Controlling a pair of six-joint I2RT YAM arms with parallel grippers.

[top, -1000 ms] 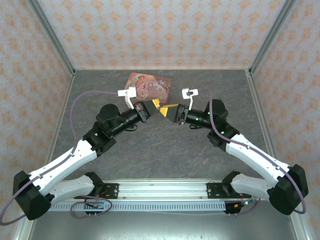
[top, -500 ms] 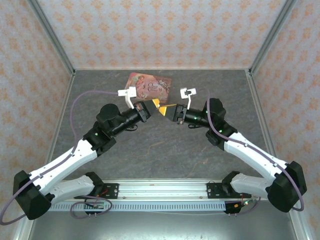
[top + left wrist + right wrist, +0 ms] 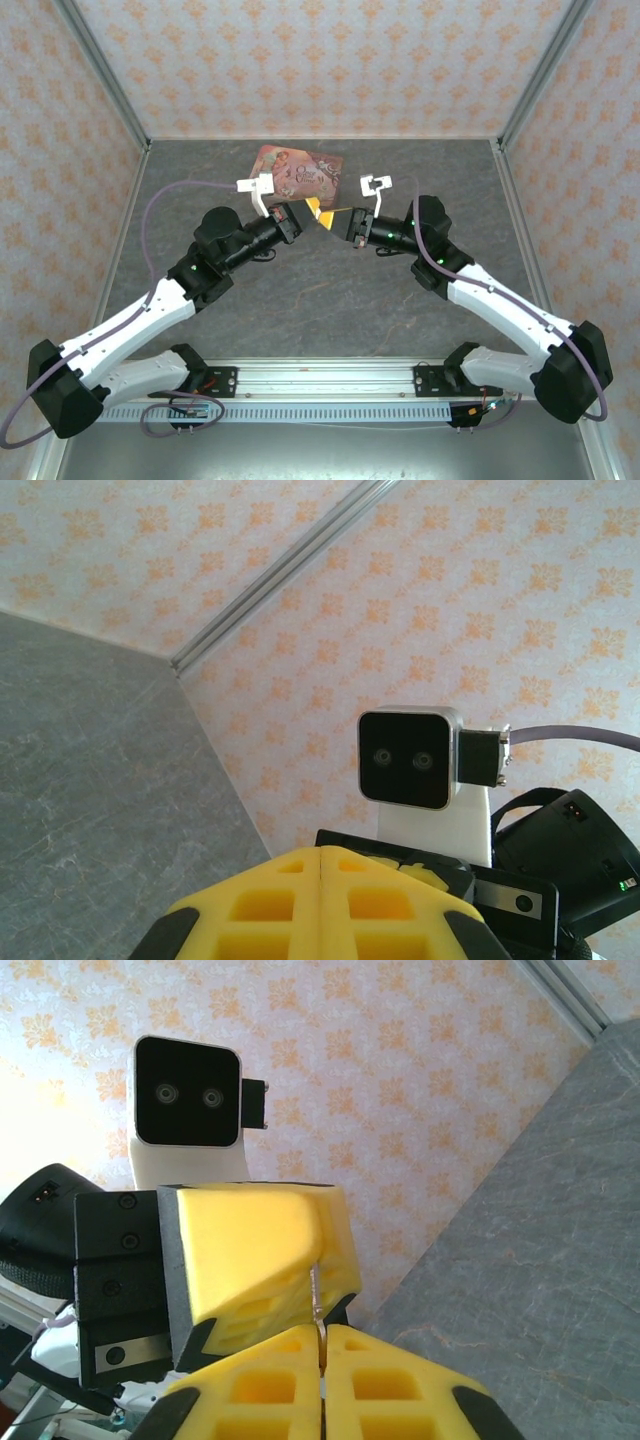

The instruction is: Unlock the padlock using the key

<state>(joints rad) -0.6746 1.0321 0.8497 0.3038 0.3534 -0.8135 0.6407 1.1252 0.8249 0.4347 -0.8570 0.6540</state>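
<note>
– Progress on the lock, how do you judge it?

– Somewhere in the middle, I think. On the left side, the left gripper [image 3: 312, 208] is held up above the table [image 3: 330, 300], just on the near side of the pink tin [image 3: 300, 170]. In its own wrist view the yellow pads are pressed together, with only a seam between them. Where the padlock is I cannot tell; it may be hidden inside that pinch.

– And further to the right?

– The right gripper [image 3: 322, 1332] meets the left one almost tip to tip. Its jaws are pressed together too, and a thin metal sliver stands out between them and reaches toward the left pads. I take this sliver for the key [image 3: 318, 1305], but it is too small to be sure.

– So what is done?

– The picking up looks done, at least for the key, and the two grippers face each other closely. What is left, in my judgement: to bring the key into the padlock, to turn it, and to let the lock open. Nothing tells me that it is open, so I count the unlocking as not yet done.
</note>
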